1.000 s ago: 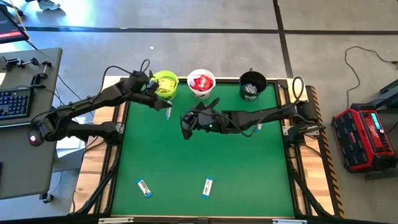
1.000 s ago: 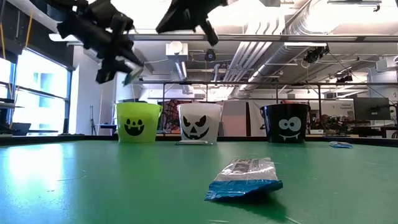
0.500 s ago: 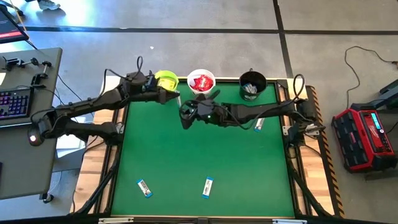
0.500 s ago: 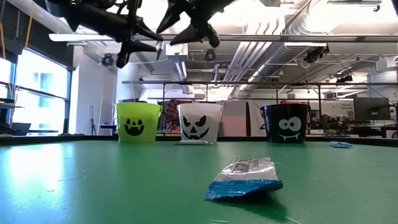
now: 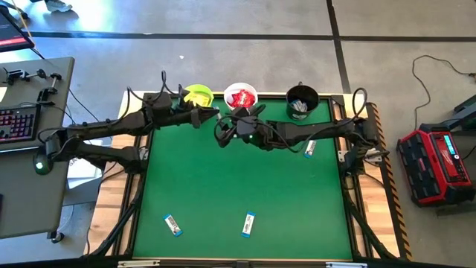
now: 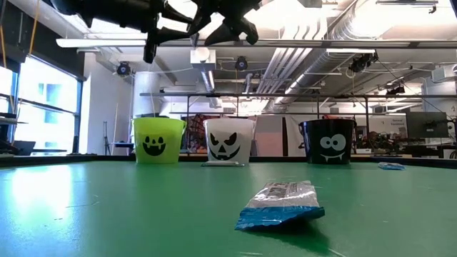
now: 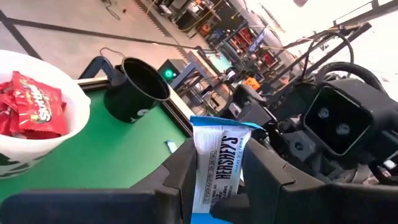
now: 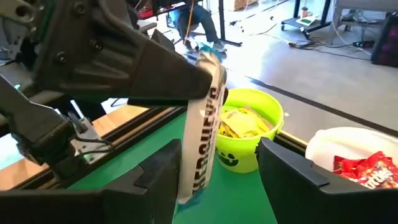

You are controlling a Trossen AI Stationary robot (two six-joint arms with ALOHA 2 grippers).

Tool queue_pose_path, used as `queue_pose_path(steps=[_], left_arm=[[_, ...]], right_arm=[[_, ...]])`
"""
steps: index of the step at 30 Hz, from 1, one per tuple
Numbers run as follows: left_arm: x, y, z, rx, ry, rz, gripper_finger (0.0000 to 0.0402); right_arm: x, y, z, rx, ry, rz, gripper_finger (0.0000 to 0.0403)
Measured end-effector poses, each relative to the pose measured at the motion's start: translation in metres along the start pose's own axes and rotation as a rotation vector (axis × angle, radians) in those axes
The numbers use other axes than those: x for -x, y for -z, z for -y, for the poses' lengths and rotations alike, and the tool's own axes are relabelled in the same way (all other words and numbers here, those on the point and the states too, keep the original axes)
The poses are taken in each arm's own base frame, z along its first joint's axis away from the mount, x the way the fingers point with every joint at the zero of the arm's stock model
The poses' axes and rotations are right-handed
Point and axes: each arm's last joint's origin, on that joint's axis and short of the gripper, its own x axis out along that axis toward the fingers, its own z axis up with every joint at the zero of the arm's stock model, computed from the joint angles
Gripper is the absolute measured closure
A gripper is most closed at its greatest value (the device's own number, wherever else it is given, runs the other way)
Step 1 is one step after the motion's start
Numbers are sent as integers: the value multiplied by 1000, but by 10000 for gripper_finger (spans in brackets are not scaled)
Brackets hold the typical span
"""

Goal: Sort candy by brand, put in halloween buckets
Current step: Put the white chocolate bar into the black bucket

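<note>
High view: left gripper [image 5: 208,114] and right gripper [image 5: 223,132] meet upper centre, below lime bucket [image 5: 197,94] and white bucket [image 5: 240,97]; likely handover toward black bucket [image 5: 302,102]. Both arms stretched inward, raised.

Left wrist view: fingers [image 7: 180,171] clamp Hershey's bar [image 7: 217,165] upright, centre frame.

Right wrist view: right fingers [image 8: 283,165] wide apart, flanking same bar, not yet closed.

Low view: loose bar [image 6: 280,204] lower centre on table.

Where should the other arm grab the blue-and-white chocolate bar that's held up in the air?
Grab the free end of the bar that sticks out past the left gripper, pinching its flat faces. The right gripper faces that end head-on with fingers open on either side, so coming straight in looks best.
</note>
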Motion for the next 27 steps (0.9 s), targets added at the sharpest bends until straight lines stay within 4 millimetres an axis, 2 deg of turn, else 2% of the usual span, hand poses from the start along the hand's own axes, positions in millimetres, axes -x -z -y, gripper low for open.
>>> queue_pose_path(steps=[3,6,16,23,27], left_arm=[[0,3,4,-10,9,1,309],[-1,5,7,-13,18,-7,309],[-1,8,10,-22,16,-8,310],[-1,8,10,-78,26,-9,280],[-1,7,11,-113,29,14,241]], right_arm=[[0,0,0,10,4,0,211],[-2,-1,2,4,-26,-12,236],[-3,-1,2,5,-55,-21,387],[-2,-2,3,-11,-63,-35,390],[4,-10,18,-46,-27,-78,397]])
